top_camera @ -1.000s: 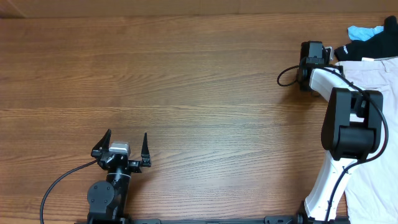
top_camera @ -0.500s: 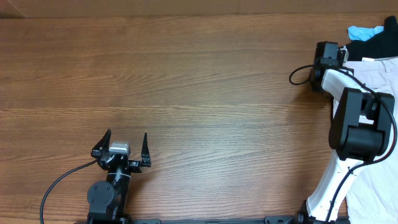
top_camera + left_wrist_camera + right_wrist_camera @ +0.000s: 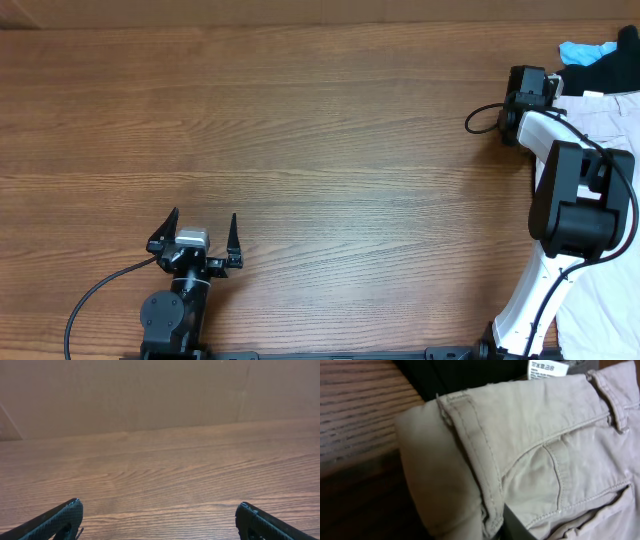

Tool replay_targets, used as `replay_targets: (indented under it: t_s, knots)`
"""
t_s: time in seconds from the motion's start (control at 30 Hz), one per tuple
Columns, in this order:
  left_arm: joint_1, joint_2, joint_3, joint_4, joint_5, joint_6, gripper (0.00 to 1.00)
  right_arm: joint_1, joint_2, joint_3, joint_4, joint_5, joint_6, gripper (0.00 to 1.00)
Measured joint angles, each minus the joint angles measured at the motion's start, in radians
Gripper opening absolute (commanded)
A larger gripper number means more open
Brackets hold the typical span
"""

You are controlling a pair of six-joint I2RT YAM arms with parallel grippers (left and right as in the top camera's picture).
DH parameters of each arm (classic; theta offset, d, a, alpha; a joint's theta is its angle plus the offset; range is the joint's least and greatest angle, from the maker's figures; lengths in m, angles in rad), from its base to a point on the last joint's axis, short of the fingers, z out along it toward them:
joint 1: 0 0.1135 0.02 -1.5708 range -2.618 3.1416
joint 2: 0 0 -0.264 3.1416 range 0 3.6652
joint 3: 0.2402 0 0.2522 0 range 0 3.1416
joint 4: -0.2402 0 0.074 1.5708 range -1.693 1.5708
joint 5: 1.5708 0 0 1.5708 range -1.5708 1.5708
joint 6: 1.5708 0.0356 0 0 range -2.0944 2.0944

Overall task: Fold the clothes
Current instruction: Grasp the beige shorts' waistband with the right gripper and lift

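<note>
Shorts [image 3: 620, 118]: pale beige, at 3 o'clock on the worktop [image 3: 300, 120], running off its right edge.
Waistband [image 3: 520, 400]: corner rolled over, white label [image 3: 547, 367] above it.
Left gripper [image 3: 203, 215]: at 7 o'clock, jaws wide, nothing between them.
Right gripper [image 3: 548, 88]: at 2 o'clock, at the waistband corner; cannot tell how its jaws stand.
Neighbours: black garment [image 3: 600, 72] and blue cloth [image 3: 585, 50], just beyond the shorts.

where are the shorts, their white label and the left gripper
shorts [image 3: 535, 435], right wrist view, beige fabric above the curved seam
white label [image 3: 547, 368], right wrist view, middle of the printed tag
left gripper [image 3: 204, 216], overhead view, midway between its open fingertips
</note>
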Motion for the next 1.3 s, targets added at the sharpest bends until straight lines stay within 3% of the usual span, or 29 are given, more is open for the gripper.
replay_targets:
  t_s: [0.2, 0.63, 0.83, 1.03, 1.17, 1.23, 1.3]
  knots:
    - [0.0, 0.0, 0.0, 0.0, 0.0, 0.0, 1.0, 0.004, 0.0, 0.0, -0.002, 0.025, 0.072, 0.06]
    - [0.0, 0.0, 0.0, 0.0, 0.0, 0.0, 1.0, 0.011, -0.008, 0.0, -0.019, 0.047, 0.166, 0.04]
    - [0.0, 0.0, 0.0, 0.0, 0.0, 0.0, 1.0, 0.011, -0.049, 0.0, -0.041, 0.047, 0.179, 0.11]
    - [0.0, 0.0, 0.0, 0.0, 0.0, 0.0, 1.0, 0.011, -0.081, 0.0, -0.068, 0.048, 0.19, 0.12]
    - [0.0, 0.0, 0.0, 0.0, 0.0, 0.0, 1.0, 0.011, -0.081, 0.0, -0.076, 0.047, 0.201, 0.2]
    - [0.0, 0.0, 0.0, 0.0, 0.0, 0.0, 1.0, 0.011, -0.081, 0.0, -0.078, 0.047, 0.204, 0.04]
    - [0.0, 0.0, 0.0, 0.0, 0.0, 0.0, 1.0, 0.011, -0.081, 0.0, -0.083, 0.048, 0.208, 0.04]
